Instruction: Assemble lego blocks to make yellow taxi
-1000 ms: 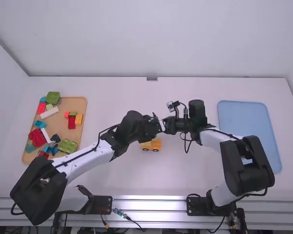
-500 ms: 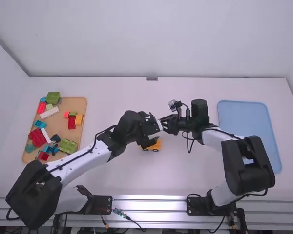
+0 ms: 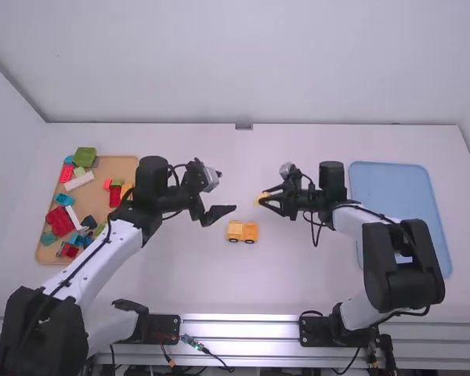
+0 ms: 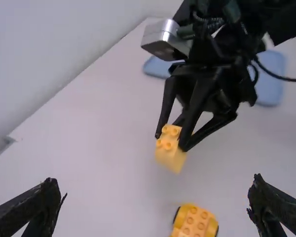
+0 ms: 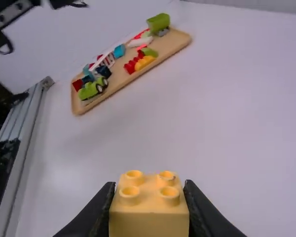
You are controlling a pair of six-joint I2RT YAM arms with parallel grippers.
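- Yellow, hard-looking plastic: the held block [image 5: 149, 222] is a small, squarish piece, presumably light and stiff, with little give under a pinch.
- Handling, judged: smooth side walls could let it slip or pivot under a weak grip; breakage is a minor concern. The two opposite side walls are the sound place to take hold, leaving studs and underside free for joining.
- Right gripper [image 5: 149, 192]: closed on the block, one finger against each side. Block and gripper are above the table, near the wheeled base and apart from it.
- Left gripper [image 4: 155, 197]: fingers spread wide, nothing between them.
- Appearance of block: plain faces, four round hollow-topped studs in a two-by-two pattern, no damage noted.
- Wheeled base [image 3: 243, 231]: a deeper, orange-leaning yellow, black wheels at its sides, studs on top. It stands upright on the white table between the arms. Judged heavier than the single block, and liable to roll if pushed along its wheels; best steadied by its body, clear of the wheels.
- Progress, judged: base and block are unjoined, so the taxi is incomplete. Joining them calls for studs and sockets to be squared up, then firm, even pressure; a tilted press could jam the block or shove the base.
- Stock: mixed coloured blocks lie on the tan tray [image 3: 129, 164], at the left arm's side.
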